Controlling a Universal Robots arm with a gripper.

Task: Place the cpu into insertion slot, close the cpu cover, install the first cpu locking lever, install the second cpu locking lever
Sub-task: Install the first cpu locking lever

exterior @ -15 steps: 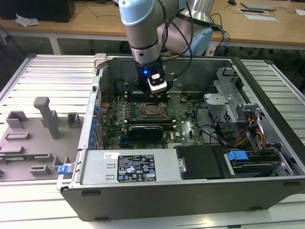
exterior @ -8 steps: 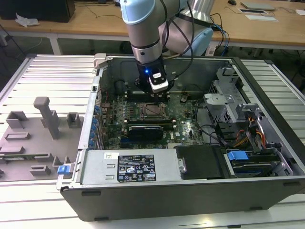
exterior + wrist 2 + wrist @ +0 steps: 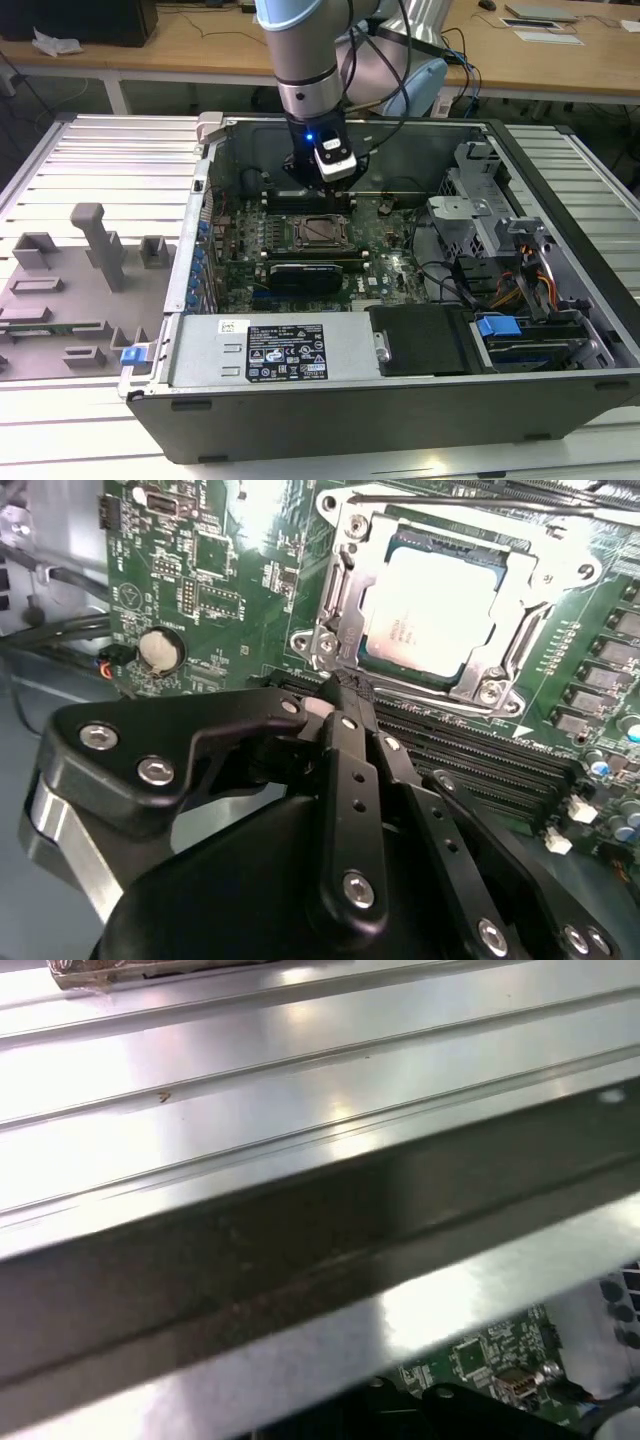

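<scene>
The cpu (image 3: pixel 440 605), a pale metal-topped square chip, sits in the socket on the green board. The silver cpu cover (image 3: pixel 345 580) lies flat around it, the chip showing through its window; both hide the insertion slot underneath. A thin metal lever rod (image 3: pixel 470 502) runs along one side of the socket, and I cannot tell whether it is latched. My black gripper (image 3: pixel 345 692) hovers just beside the socket over the memory slots, fingers pressed together with nothing between them. In the exterior view the gripper (image 3: pixel 318 198) hangs inside the open case just behind the cover (image 3: pixel 322 231).
Long black memory slots (image 3: pixel 480 760) lie under the fingers. A black graphics card (image 3: pixel 310 272) sits in front of the socket and a power supply (image 3: pixel 270 350) nearer the case front. The drive cage (image 3: pixel 470 215) and cables fill the exterior view's right. Grey fixtures (image 3: pixel 95 245) stand outside on the left.
</scene>
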